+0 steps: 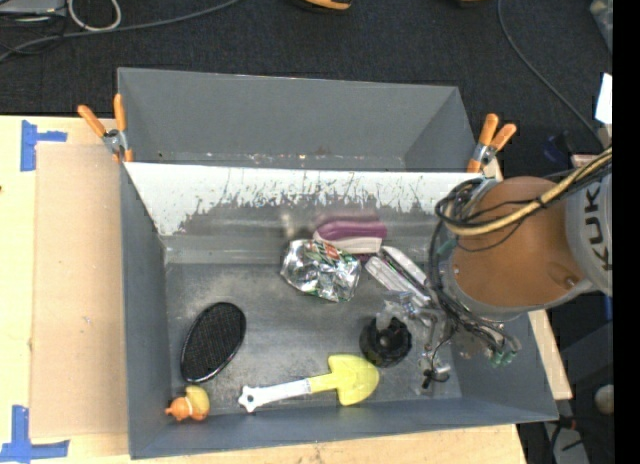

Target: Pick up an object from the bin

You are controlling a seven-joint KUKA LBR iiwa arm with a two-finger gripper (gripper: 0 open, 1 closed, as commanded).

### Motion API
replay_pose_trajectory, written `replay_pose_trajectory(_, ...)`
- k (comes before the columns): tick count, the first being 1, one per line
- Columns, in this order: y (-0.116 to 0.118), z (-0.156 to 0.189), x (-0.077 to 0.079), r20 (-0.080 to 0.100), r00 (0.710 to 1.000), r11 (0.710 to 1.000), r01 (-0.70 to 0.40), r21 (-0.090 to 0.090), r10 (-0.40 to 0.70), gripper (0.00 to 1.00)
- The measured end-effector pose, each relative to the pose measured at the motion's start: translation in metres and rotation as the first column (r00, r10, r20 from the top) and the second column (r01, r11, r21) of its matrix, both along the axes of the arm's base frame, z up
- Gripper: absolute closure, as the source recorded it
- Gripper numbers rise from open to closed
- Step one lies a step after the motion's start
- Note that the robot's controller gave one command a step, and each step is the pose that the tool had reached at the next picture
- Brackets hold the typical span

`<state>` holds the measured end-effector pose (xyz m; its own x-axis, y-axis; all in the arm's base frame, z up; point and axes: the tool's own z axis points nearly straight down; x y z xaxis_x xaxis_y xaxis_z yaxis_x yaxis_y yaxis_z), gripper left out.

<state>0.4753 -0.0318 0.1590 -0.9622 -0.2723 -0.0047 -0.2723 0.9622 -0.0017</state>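
My gripper (432,344) is low in the bin's right front part, partly under the arm's fittings. Just to its left, very close, lies a small black round thing (384,342) like a knob or cap. A silvery oblong packet (393,269) lies behind the gripper, slanting toward it. In front and to the left rests a yellow scoop with a white handle (318,385). I see nothing held by the gripper.
A crumpled foil wrapper (320,270) and a purple and pink thing (350,232) lie near the middle back. A black oval brush (212,340) and a small orange and yellow duck-like toy (188,405) sit at the front left. The bin's right wall is just to the right of the gripper.
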Motion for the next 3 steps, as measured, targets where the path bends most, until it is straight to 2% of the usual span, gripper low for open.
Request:
replay_pose_trajectory(1, 0.068, -0.046, -0.001, -0.019, 0.993, 0.994, -0.113, 0.008, 0.113, 0.0)
replay_pose_trajectory(2, 0.102, -0.085, 0.007, 0.009, 0.985, 0.985, -0.172, -0.003, 0.172, 0.0)
replay_pose_trajectory(3, 0.078, -0.089, 0.027, -0.011, 0.959, 0.959, -0.282, 0.005, 0.282, 1.0)
